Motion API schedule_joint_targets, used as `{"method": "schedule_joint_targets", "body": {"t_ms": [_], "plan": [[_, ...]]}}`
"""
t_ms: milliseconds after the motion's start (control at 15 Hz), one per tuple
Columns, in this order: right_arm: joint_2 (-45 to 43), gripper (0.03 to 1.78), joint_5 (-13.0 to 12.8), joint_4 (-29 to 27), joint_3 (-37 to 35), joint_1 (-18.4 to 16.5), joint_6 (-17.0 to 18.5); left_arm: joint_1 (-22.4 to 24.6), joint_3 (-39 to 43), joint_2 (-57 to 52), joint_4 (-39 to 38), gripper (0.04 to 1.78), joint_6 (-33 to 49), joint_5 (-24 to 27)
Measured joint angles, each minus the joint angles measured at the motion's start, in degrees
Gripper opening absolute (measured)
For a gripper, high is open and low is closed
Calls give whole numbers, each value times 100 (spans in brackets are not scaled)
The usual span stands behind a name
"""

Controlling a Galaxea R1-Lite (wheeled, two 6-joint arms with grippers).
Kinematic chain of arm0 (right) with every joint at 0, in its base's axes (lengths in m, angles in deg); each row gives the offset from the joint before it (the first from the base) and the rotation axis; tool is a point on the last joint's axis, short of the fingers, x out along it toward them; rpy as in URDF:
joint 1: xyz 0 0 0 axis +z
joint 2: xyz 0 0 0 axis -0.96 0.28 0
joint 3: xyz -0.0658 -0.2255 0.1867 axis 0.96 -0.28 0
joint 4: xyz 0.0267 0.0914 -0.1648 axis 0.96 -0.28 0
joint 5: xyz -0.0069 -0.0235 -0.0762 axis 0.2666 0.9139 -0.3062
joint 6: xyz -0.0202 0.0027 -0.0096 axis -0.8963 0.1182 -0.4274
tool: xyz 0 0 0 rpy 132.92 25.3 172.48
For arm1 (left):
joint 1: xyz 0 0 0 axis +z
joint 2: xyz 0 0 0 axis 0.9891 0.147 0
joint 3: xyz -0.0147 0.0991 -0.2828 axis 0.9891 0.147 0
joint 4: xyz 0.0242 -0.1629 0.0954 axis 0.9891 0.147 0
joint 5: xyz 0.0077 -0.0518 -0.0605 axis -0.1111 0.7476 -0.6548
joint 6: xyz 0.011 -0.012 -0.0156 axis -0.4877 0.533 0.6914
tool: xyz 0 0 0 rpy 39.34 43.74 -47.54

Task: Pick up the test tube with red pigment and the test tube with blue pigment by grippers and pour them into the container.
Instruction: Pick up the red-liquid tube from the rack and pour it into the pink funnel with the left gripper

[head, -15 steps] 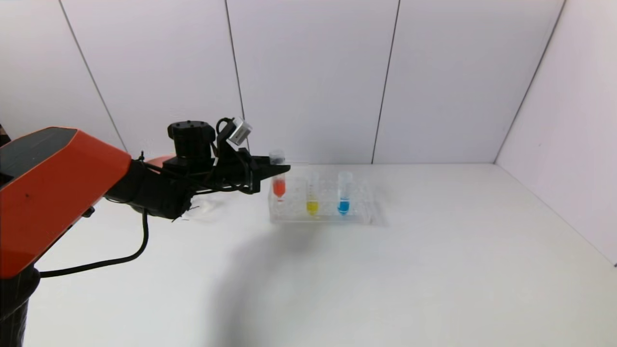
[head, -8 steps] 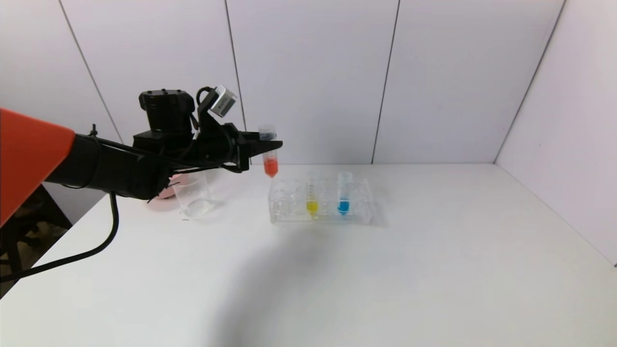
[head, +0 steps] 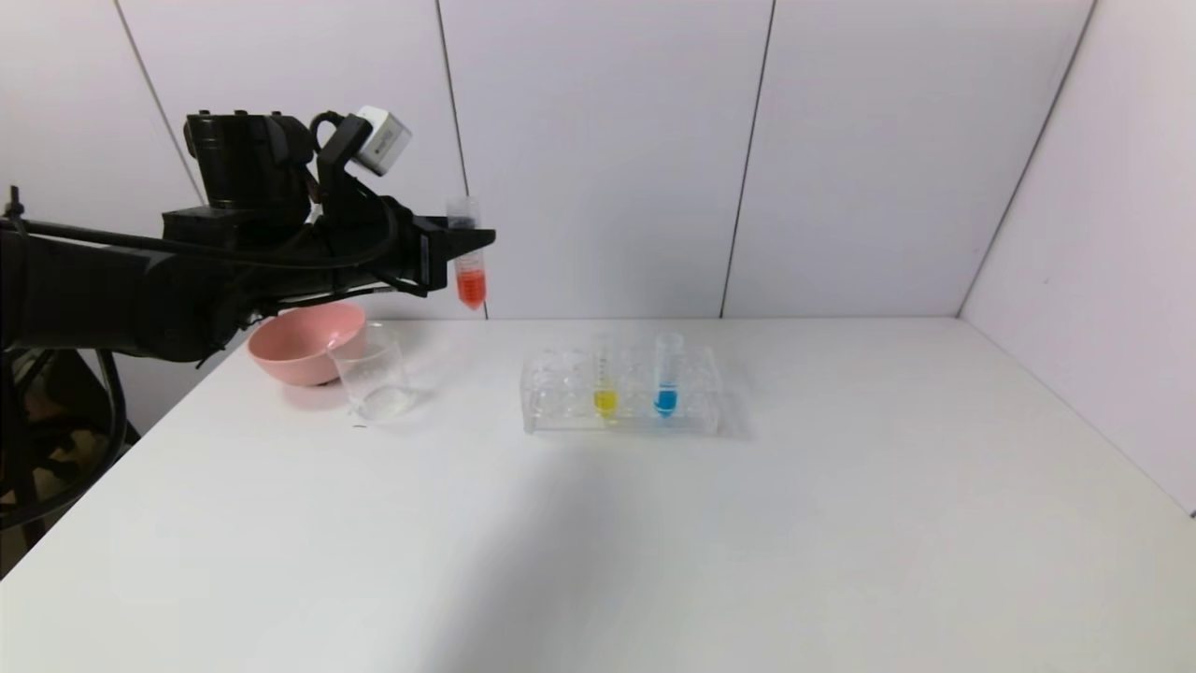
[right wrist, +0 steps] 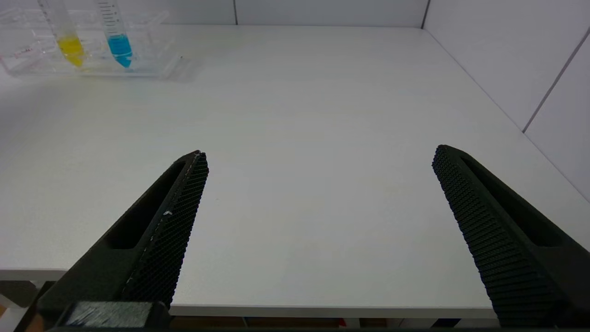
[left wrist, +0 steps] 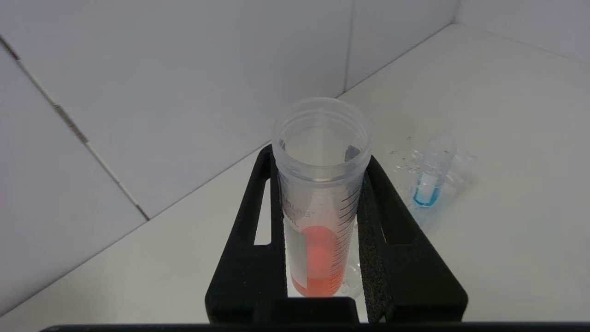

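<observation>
My left gripper (head: pixel 464 245) is shut on the test tube with red pigment (head: pixel 470 271) and holds it upright, high above the table, up and to the right of the clear glass container (head: pixel 372 374). In the left wrist view the tube (left wrist: pixel 318 221) sits between the two black jaws of the left gripper (left wrist: pixel 321 184). The test tube with blue pigment (head: pixel 666 376) stands in the clear rack (head: pixel 621 419); it also shows in the left wrist view (left wrist: pixel 431 177) and the right wrist view (right wrist: pixel 116 34). My right gripper (right wrist: pixel 318 159) is open and empty near the table's front edge, out of the head view.
A tube with yellow liquid (head: pixel 605 379) stands in the rack left of the blue one. A pink bowl (head: pixel 301 342) sits behind and left of the container. White wall panels close in the back and right of the white table (head: pixel 747 523).
My left gripper has lifted the red tube up out of the rack and carried it left and higher, towards the container. The rack's left slot is now empty.
</observation>
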Motion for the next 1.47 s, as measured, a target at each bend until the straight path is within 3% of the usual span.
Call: {"method": "schedule_joint_targets", "body": {"t_ms": [333, 533, 800, 1467], "plan": [[0, 177, -2, -2, 0, 0, 2, -9, 176, -328, 110, 46, 33, -1788], [0, 177, 0, 0, 0, 0, 0, -2, 380, -466, 111, 46, 46, -2213], [0, 177, 0, 0, 0, 2, 2, 279, 719, -694, 118, 46, 325, -2285], [0, 177, 0, 1, 0, 0, 0, 1595, 783, -852, 107, 46, 601, -1904]]}}
